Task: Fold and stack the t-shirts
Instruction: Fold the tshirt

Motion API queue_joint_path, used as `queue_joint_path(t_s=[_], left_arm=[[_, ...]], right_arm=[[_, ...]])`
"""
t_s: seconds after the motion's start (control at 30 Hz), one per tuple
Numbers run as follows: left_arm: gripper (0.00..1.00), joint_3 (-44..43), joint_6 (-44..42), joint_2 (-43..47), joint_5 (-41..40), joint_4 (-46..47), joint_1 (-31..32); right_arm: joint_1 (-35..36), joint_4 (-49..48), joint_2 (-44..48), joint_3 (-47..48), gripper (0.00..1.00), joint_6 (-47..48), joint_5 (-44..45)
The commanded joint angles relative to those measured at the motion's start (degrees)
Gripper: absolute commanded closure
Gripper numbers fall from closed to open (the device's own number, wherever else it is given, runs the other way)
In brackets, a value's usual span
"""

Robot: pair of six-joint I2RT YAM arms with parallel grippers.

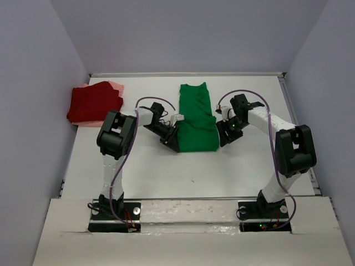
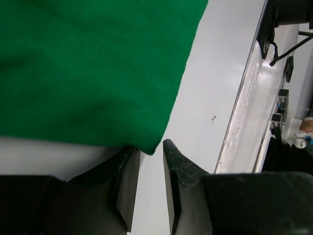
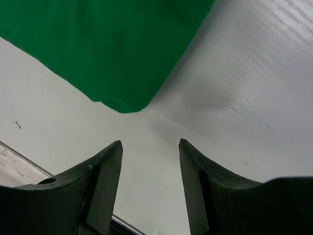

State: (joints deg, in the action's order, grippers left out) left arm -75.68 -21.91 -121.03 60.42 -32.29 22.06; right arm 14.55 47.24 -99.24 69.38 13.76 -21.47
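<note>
Left claw (image 2: 150,147) stood narrowly open, perhaps barely touching the green shirt (image 2: 88,63); right claw (image 3: 149,142) gaped empty. A one-sided pull could skew the fold.

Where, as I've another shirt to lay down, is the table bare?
Bare: the table strip between the green t-shirt and the arm bases, and the far right corner. Crowded: left gripper and right gripper flank its near corners; the dark red t-shirt fills far left.

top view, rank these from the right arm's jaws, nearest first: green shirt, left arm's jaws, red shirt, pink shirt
1. green shirt, just beside them, centre
2. left arm's jaws, at the shirt's other side
3. red shirt and pink shirt, stacked far left; too close to call
</note>
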Motion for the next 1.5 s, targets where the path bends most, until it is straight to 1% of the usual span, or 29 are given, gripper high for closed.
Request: queue_joint_path(t_s=[0.0, 0.37, 0.43, 0.6, 0.7, 0.77, 0.8, 0.83, 1.07, 1.3, 1.4, 1.47], left_arm=[[0.63, 0.44, 0.38, 0.62, 2.68, 0.39, 1.14], [0.62, 0.62, 0.64, 2.20, 2.68, 0.39, 1.23], [0.64, 0.62, 0.73, 2.12, 2.68, 0.57, 1.23], [0.86, -0.60, 0.91, 0.89, 3.12, 0.30, 1.49], [0.89, -1.40, 0.29, 0.01, 3.73, -0.22, 1.84], [0.93, -1.75, -0.23, -0.43, 4.26, -0.49, 2.19], [0.98, -1.84, -0.32, -0.78, 4.44, -0.84, 2.28], [1.00, -2.01, -0.32, -0.78, 4.61, -0.84, 2.37], [1.00, -2.98, -1.55, -1.14, 5.67, -2.07, 2.72], [1.00, -2.81, -1.73, 0.09, 5.14, -1.98, 2.81], [1.00, -2.46, -1.82, 1.24, 4.70, -1.90, 2.81], [1.00, -2.37, -1.91, 2.29, 4.18, -1.81, 2.90]], right_arm=[[-0.83, -2.33, -0.34, 1.02, 0.44, 0.83, -1.20], [-0.83, -2.77, -1.39, 0.40, 0.44, 1.27, -3.13], [-0.83, -2.86, -1.74, 0.40, 0.44, 1.27, -3.31], [-0.83, -2.77, -2.62, 0.75, 0.44, 1.36, -4.10], [-0.83, -2.77, -2.80, 0.93, 0.43, 1.36, -4.01], [-0.83, -2.68, -2.89, 1.02, 0.43, 1.45, -3.93], [-0.83, -2.60, -2.89, 0.93, 0.43, 1.45, -4.01], [-0.83, -2.60, -2.97, 0.84, 0.43, 1.45, -4.01], [-0.83, -2.68, -3.33, 0.58, 0.41, 1.45, -5.24], [-0.83, -3.03, -6.14, 1.36, 0.41, 1.71, -7.52], [-0.83, -3.12, -7.89, 1.89, 0.44, 1.88, -8.32], [-0.83, -3.04, -8.86, 2.59, 0.49, 1.80, -9.20]])
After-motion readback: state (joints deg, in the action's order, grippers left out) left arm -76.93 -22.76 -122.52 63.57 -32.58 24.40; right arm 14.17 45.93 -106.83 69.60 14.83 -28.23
